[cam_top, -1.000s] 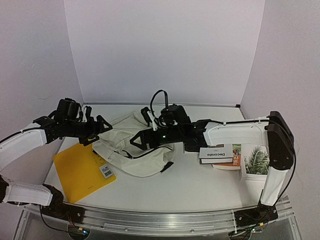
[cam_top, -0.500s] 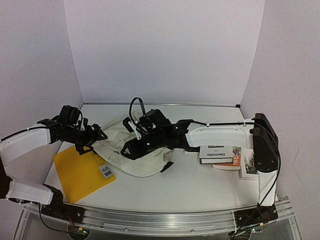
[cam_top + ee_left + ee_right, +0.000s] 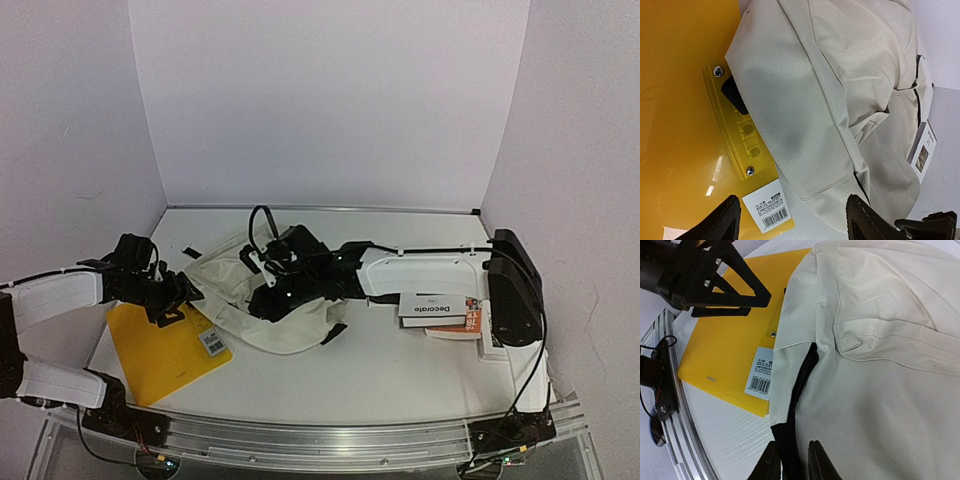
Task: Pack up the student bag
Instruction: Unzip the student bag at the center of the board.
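The student bag lies flat and crumpled at mid-table, cream fabric with black zipper trim. My right gripper is down on the bag's near-left edge and shut on that black trim, one finger on each side of the strip. In the top view the right gripper reaches in from the right across the bag. My left gripper is open, its fingers wide apart around the bag's left corner, above the yellow folder. Nothing is held by the left gripper.
The yellow plastic folder with a barcode label lies partly under the bag's left side. A small stack of books sits at the right, beside the right arm's upright link. White walls close in the back and sides.
My right gripper moved left and down onto the bag's edge and closed on the zipper trim. My left gripper dropped lower toward the bag's left corner and its jaws narrowed a little.
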`<state>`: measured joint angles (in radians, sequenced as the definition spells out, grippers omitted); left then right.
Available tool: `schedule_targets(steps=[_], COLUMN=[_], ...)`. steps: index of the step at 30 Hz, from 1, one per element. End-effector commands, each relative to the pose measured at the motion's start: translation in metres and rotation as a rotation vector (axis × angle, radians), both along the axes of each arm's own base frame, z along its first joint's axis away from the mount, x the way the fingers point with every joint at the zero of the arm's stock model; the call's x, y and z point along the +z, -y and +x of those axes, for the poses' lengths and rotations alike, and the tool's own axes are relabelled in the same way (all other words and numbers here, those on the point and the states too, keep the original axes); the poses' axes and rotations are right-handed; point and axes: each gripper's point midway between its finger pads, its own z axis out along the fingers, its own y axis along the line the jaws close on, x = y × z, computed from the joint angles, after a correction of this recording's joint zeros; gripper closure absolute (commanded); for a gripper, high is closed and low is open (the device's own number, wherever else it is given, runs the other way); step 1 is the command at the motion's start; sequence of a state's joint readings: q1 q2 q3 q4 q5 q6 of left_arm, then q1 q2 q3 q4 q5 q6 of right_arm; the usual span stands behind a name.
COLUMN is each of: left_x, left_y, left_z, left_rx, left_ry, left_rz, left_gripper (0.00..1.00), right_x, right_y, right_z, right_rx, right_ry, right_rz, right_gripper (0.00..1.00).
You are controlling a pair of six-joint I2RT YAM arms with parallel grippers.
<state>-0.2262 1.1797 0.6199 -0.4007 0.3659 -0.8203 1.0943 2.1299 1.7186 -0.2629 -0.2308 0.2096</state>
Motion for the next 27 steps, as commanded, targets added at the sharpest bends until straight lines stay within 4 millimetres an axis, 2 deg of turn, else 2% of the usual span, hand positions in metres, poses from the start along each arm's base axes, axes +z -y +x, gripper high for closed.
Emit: schedule_targets(steps=[1,4,10,14,18,25,27], left_x=[-0.004,-0.011,-0.021,-0.025,-0.028,-0.035,-0.036], left_y=[-0.001,-0.001,-0.002,-0.001,-0.001,0.000,0.001], left_z=[0.009,0.010,0.012,0.015,0.024,0.041,0.047], left_rx=[0.047,0.055,0.075,0.086,0.090,0.096,0.097], left_ry=[0.027,0.014,0.007,0.013,0.026,0.035,0.044], left_rz=[-0.032,-0.041,-0.044,-0.052,-0.042,-0.028,-0.035], left_gripper=[0.29,0.34,0.42,0.45,0.53,0.60,0.66], right_x=[0.006,0.010,0.024,0.029,0.034,0.045,0.044], right_y=[-0.010,-0.010,-0.007,-0.005,-0.004,-0.002,0.000], right_z=[-0.005,-0.006,-0.007,-0.007,-0.009,-0.010,-0.010], right_rx=[0.033,0.035,0.033,0.027,0.026,0.021,0.019], right_ry=[-0.004,0.000,0.014,0.014,0.011,0.017,0.016], right_rz=[0.027,0.038,0.063,0.073,0.087,0.111,0.110], right_gripper=[0.93,1.00,1.00,1.00,1.00,1.00,1.00])
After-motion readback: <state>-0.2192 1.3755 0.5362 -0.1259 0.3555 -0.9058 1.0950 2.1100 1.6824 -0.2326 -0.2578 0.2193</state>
